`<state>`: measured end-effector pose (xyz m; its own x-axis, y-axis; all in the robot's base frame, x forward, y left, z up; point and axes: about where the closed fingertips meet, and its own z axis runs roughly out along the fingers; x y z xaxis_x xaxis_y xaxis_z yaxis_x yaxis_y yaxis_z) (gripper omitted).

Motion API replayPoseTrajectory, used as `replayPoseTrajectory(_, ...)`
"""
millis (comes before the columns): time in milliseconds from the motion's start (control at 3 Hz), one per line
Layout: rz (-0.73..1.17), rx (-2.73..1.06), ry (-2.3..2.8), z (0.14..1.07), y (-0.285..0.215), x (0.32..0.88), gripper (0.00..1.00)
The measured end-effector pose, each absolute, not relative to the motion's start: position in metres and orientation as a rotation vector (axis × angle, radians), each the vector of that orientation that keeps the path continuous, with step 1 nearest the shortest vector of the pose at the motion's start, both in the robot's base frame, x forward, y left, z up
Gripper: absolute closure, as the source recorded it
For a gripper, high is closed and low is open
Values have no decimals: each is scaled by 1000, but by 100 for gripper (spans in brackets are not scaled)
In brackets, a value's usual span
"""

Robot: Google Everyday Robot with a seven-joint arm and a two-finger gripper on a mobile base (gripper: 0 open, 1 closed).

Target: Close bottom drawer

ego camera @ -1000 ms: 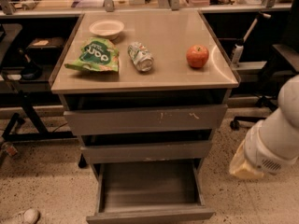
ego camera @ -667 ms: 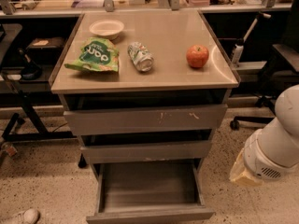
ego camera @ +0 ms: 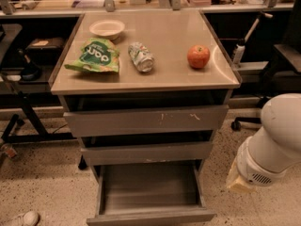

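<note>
At the lowest level of the three-drawer stack, the bottom drawer (ego camera: 149, 192) stands pulled well out toward the camera. Its shallow grey tray is exposed and holds nothing visible, and its plain front panel lies near the lower edge of the view. The middle drawer (ego camera: 146, 152) above it is out only slightly and has a pale chip on its lower edge. The top drawer (ego camera: 146, 120) also projects a little and carries white scratches right of centre on its front. On the cabinet top (ego camera: 169, 32) are four items. A pale bowl (ego camera: 107, 28) sits at the rear left, with a green snack bag (ego camera: 95, 55) lying flat in front of it. A crumpled can (ego camera: 141, 56) lies on its side near the middle, and a red apple (ego camera: 198, 56) stands to the right, well apart from the can. The robot arm (ego camera: 275, 140) shows at the lower right as a rounded white segment ending in a yellowish cap. It stands right of the open drawer and apart from it, touching no part of the cabinet. The gripper lies in view, at the end of that segment, but its jaw state and any hold cannot be told. A speckled floor (ego camera: 47, 182) surrounds the cabinet, and a white shoe (ego camera: 22, 218) shows at the lower left corner.
</note>
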<state>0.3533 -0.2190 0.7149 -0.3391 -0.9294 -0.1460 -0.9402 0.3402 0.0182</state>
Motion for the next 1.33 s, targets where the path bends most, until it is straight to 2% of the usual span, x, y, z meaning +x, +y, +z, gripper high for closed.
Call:
replayPoseTrajectory(667, 327, -1663, 2533, 598, -204, 356, 100)
replayPoseTrajectory(1333, 381, -1642, 2534, 568, -202, 351, 100)
